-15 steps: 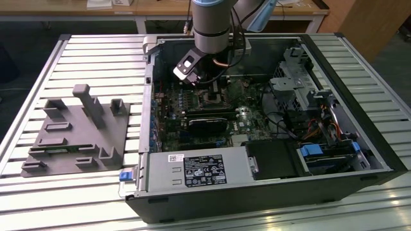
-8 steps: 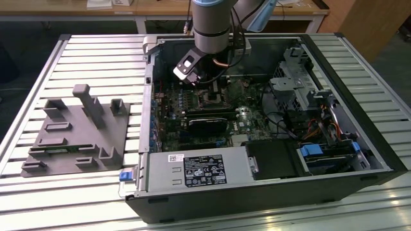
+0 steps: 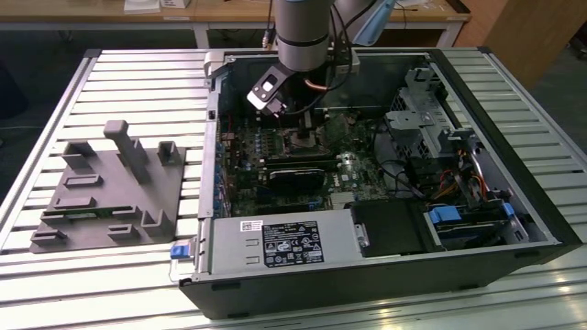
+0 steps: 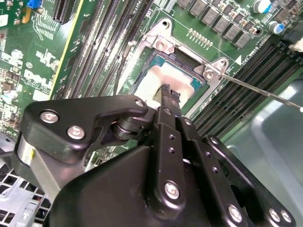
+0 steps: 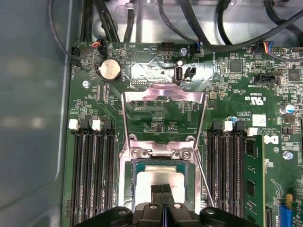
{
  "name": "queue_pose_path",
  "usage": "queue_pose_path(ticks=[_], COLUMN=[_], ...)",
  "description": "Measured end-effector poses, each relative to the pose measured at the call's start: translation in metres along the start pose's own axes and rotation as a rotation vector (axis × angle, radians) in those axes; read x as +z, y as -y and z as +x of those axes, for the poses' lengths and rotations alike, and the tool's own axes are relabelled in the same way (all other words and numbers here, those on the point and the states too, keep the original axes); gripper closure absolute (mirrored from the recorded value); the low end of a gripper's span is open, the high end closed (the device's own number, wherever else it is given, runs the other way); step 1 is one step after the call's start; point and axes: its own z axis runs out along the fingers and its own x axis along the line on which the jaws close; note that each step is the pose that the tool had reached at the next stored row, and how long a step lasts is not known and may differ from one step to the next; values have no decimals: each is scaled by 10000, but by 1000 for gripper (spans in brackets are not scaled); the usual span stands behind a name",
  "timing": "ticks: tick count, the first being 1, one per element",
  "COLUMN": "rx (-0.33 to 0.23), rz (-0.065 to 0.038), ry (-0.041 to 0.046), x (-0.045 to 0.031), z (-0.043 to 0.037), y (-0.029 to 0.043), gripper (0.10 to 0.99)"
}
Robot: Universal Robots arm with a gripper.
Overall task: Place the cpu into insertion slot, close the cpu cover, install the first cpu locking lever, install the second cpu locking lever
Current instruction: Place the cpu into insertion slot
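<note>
The cpu (image 5: 150, 180) lies flat in its socket on the motherboard, its dull silver top (image 4: 156, 79) showing in both wrist views. My gripper (image 5: 162, 200) hangs directly over it, fingertips (image 4: 173, 97) pressed together at the chip's top; whether they touch it I cannot tell. The cpu cover (image 5: 163, 93) stands swung open behind the socket, away from the chip. Two thin wire levers (image 5: 126, 118) rise beside the socket, unlatched; one (image 4: 260, 90) juts out sideways. In the exterior view the gripper (image 3: 304, 128) reaches down into the open computer case (image 3: 513, 172).
Memory slots (image 5: 92, 175) flank the socket, with one stick (image 5: 253, 182) fitted. A coin cell (image 5: 110, 70) and cables (image 5: 222, 33) lie beyond the cover. A grey fixture plate (image 3: 110, 189) sits at the exterior view's left; a power supply (image 3: 284, 244) and drive bays (image 3: 458, 220) fill the near end.
</note>
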Motion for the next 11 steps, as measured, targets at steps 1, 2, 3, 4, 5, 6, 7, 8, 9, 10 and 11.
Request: queue_pose_path(ticks=[1, 2, 3, 4, 5, 6, 7, 8, 9, 10, 11], rx=[0, 0, 0, 0, 0, 0, 0, 0, 0, 0, 0], rz=[0, 0, 0, 0, 0, 0, 0, 1, 0, 0, 0], ry=[0, 0, 0, 0, 0, 0, 1, 1, -1, -2, -3], x=[-8, -14, -18, -23, -27, -32, -39, -47, -59, -72, -85], z=[0, 0, 0, 0, 0, 0, 0, 0, 1, 1, 1], y=[-1, -1, -2, -2, -2, -3, -3, -4, -5, -6, -7], gripper=[980, 980, 980, 980, 980, 980, 980, 980, 980, 980, 980])
